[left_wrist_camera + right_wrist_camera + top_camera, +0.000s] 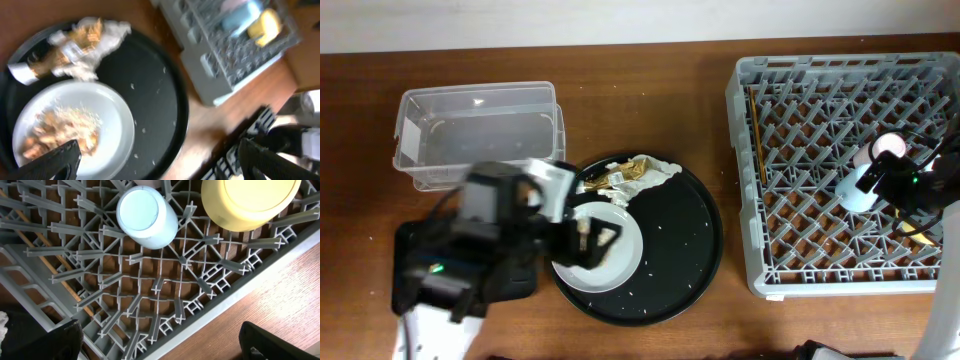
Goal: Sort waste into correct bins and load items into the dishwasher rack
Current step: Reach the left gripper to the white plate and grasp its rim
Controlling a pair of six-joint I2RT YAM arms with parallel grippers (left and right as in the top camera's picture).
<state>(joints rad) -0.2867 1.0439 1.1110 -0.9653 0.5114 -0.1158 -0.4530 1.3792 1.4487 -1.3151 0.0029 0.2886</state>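
The left hand (159, 150) is closest. Its two black fingers (55, 160) are spread wide apart with nothing between them. It hangs over the one pale plate (117, 115), which sits on the one big round black tray (165, 100). On the plate lies a small heap of brown food bits (55, 132) with white rice. Behind the plate, also on the tray, are crumpled white napkins (102, 35) and one gold-brown wrapper (52, 57). The napkins are too bunched up to count. One clear tub (480, 135) stands on the tabletop (650, 80), to the left of the tray. The one big grey rack (840, 63) stands on the right. Inside it are one yellow bowl (250, 200), one blue cup (145, 215) just beside the bowl, and one pink cup (888, 145). Thin brown chopsticks (757, 135) lie by the rack's left wall, too thin to count. The right hand (160, 330) hangs over the rack. Its fingers are wide apart too, and it holds nothing.
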